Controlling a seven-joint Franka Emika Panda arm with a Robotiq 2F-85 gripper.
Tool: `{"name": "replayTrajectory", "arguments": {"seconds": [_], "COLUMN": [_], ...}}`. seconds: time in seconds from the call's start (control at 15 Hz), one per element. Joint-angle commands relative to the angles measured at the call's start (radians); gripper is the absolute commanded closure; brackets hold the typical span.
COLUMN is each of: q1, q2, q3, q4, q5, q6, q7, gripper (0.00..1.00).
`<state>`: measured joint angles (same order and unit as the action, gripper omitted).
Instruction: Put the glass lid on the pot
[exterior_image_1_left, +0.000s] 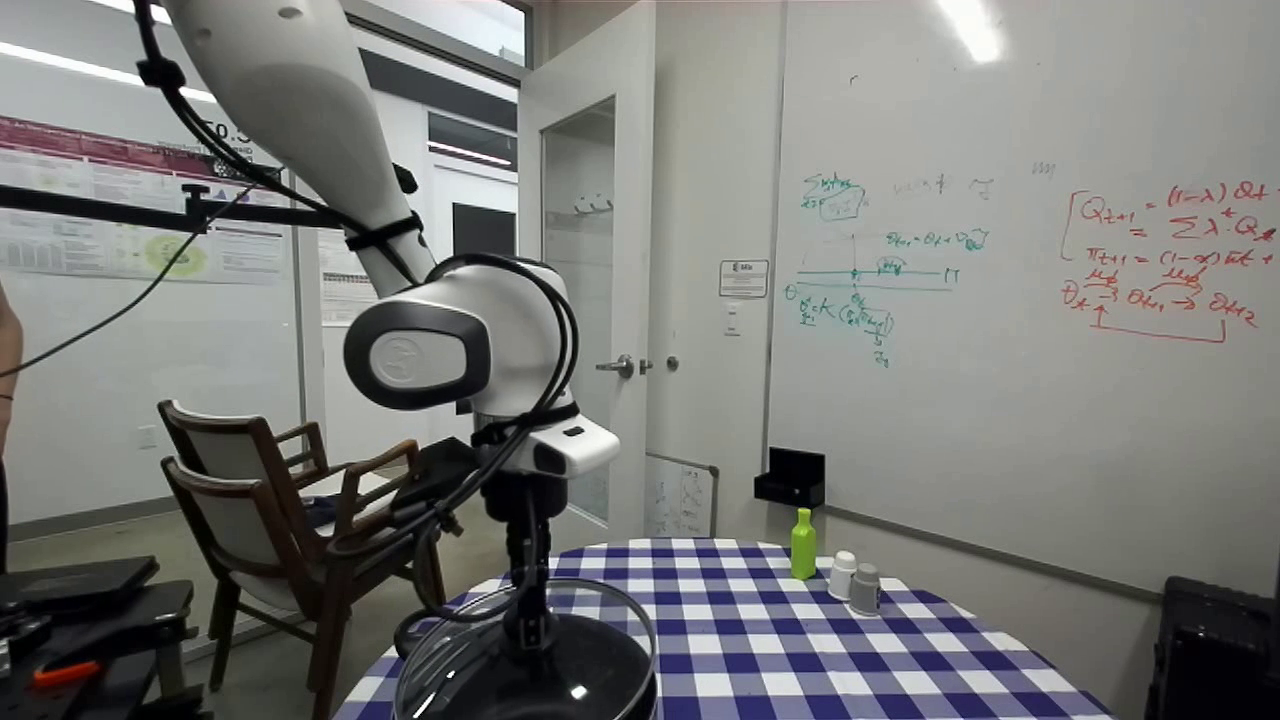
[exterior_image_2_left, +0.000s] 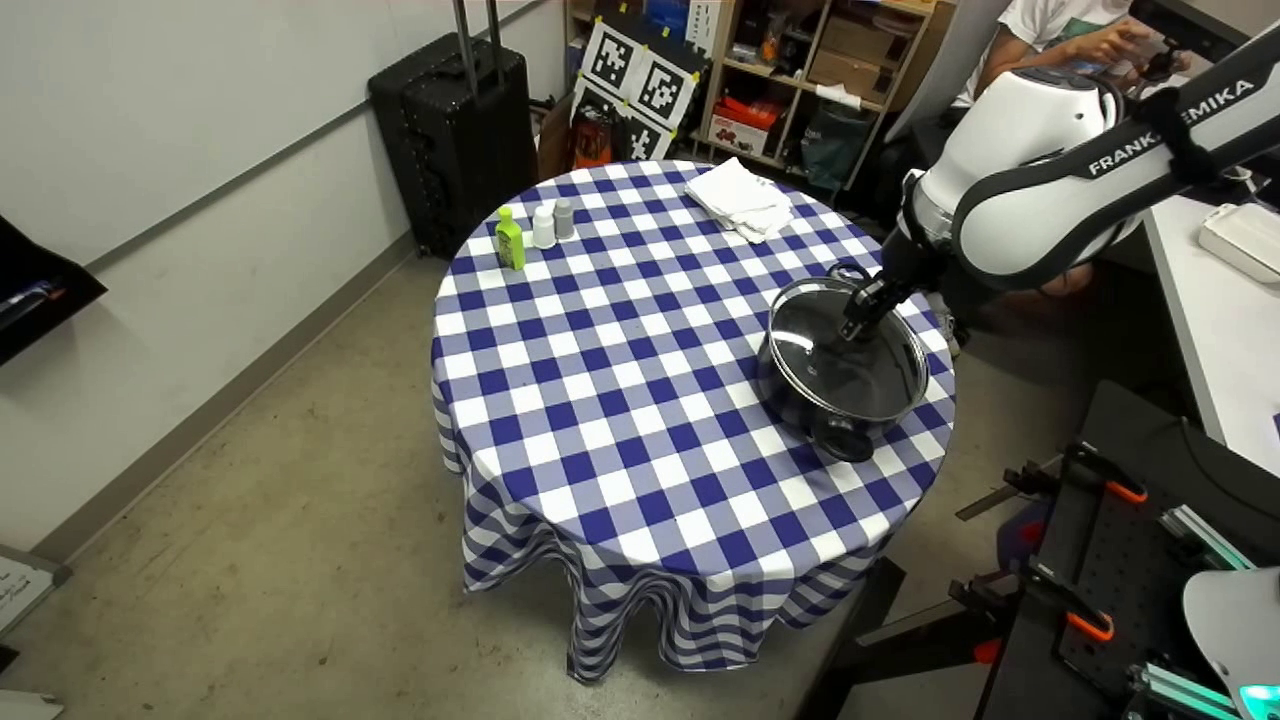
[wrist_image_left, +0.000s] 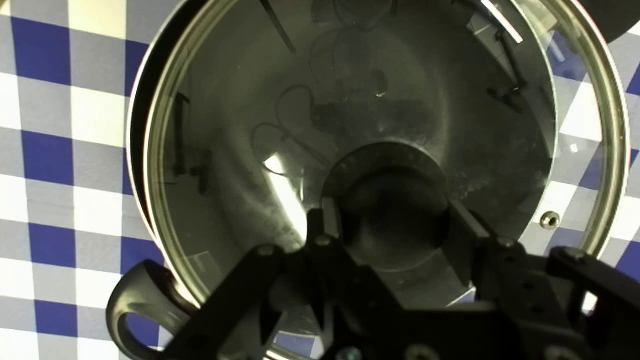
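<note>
Round counter (exterior_image_2_left: 620, 420) as dial in an exterior view: green bottle (exterior_image_2_left: 510, 242) approx 10 o'clock nr edge; white shaker (exterior_image_2_left: 543, 228) + grey shaker (exterior_image_2_left: 564, 220) just beside it, twd 11; folded white cloth (exterior_image_2_left: 741, 200) btwn 12 & 1. Bottle + shakers well apart from black pot (exterior_image_2_left: 787, 408), cloth less so. Pot sits nr edge at 3. Glass lid (exterior_image_2_left: 870, 375) is over pot, off-centre: in wrist view, pot rim (wrist_image_left: 136, 130) shows past it at 9 & tablecloth (wrist_image_left: 47, 155) shows thru it at 3. Can't tell if lid touches rim. Claw (exterior_image_2_left: 852, 325) is closed on lid's dark knob (wrist_image_left: 392, 225), one jaw at 9, one at 3 of it. Arm (exterior_image_2_left: 1035, 220) hangs over edge at 2, hiding bits of lid + counter.

Tablecloth, blue/white checks, covers counter, hem in folds at 6-7. Past it: black case (exterior_image_2_left: 455, 150) at 10-11, shelving (exterior_image_2_left: 918, 55) at 1, person (exterior_image_2_left: 1035, 25) in white tee at 2, black bench (exterior_image_2_left: 1115, 550) w/ orange-tipped clamps (exterior_image_2_left: 1090, 627) at 4. Grey-tan floor (exterior_image_2_left: 320, 560) at 7-8. In an exterior view, whiteboard (exterior_image_1_left: 1020, 420) scrawled in red & green at 3, part-glazed white door (exterior_image_1_left: 637, 250) nr 12, 2 wooden chairs (exterior_image_1_left: 230, 525) at 8; bottle + shakers btwn 4 & 5.
</note>
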<state>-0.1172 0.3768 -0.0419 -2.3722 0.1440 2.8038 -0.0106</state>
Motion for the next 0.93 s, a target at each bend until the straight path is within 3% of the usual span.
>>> {"name": "replayTrajectory", "arguments": {"seconds": [0.0, 0.87], "q1": [0.035, 0.061], "q2": [-0.03, -0.028], "q3": [-0.027, -0.075], "q4": [-0.006, -0.004], "q5": [-0.04, -0.084], "q6": [0.002, -0.028], "q7": [0.046, 0.105], "gripper": [0.74, 0.74]}}
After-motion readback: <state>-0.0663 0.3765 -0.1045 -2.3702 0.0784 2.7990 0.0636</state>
